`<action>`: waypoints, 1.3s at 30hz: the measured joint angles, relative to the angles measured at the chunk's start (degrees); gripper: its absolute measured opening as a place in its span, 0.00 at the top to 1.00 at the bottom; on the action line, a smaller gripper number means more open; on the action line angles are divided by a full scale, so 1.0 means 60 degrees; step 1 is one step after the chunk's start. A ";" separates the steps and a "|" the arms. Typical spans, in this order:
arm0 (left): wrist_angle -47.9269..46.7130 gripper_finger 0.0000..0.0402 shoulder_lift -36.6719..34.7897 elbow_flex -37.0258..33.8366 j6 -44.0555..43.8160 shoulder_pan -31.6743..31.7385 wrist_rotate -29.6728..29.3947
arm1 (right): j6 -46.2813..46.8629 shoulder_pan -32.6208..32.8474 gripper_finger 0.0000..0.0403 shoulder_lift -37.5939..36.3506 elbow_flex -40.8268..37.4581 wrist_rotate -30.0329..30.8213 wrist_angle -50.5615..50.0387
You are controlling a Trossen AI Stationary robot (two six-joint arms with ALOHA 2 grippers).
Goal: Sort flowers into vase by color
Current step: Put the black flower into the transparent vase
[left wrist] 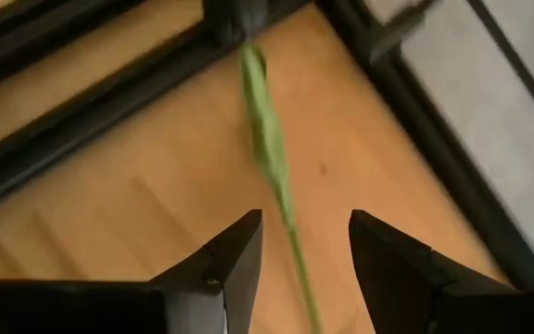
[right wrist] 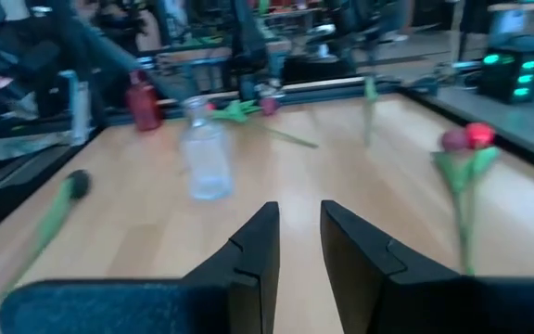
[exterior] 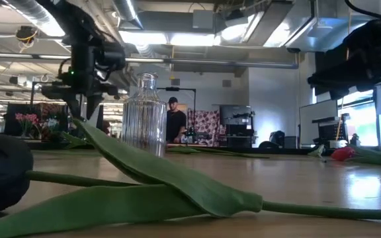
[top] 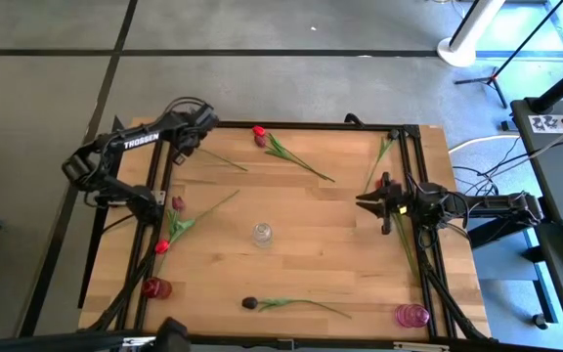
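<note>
On the wooden table (top: 311,264) every flower we can see lies flat, and none stands in a vase, so we judge the sorting not yet begun, or at best at its first pick. We count at least six flowers: a red one (top: 259,132) near the far edge, a mauve one (top: 177,203) and another red one (top: 162,246) side by side on the left, a dark one (top: 249,304) at the near edge, and two green stems on the right, one (top: 379,161) far and one (top: 406,249) nearer, whose heads we cannot make out. One more stem (left wrist: 267,139) lies by the far left corner. The left gripper (left wrist: 304,223) hangs over it with its fingers well apart, the stem running between them, and nothing is held. The right gripper (right wrist: 299,209) waits at the right side of the table, its fingers a narrow gap apart and empty. Three vases stand ready: a clear glass one (top: 262,234) mid-table, a red one (top: 156,287) at the near left and a pink one (top: 411,315) at the near right.
</note>
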 joint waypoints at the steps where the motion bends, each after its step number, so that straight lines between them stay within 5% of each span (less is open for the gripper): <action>1: 0.0055 0.61 0.0088 0.0000 0.0027 0.0251 0.0134 | 0.0001 0.0000 0.79 0.0000 0.0000 0.0249 0.0048; 19: 0.1729 0.61 0.2702 0.0000 -0.0102 0.1871 0.1119 | 0.0002 0.0000 0.79 -0.0001 0.0000 0.0678 0.0158; 25: 0.2555 0.80 0.2792 -0.0004 -0.0675 0.1917 0.1212 | 0.0002 0.0000 0.79 -0.0004 0.0000 0.0674 0.0162; 29: 0.3339 0.97 0.2532 -0.0004 -0.0667 0.1737 0.1307 | 0.0002 0.0000 0.79 -0.0004 0.0000 0.0674 0.0162; 39: 0.5342 0.99 -0.0433 -0.0007 0.2867 -0.0727 -0.0320 | 0.0002 0.0000 0.79 -0.0003 0.0000 0.0494 0.0158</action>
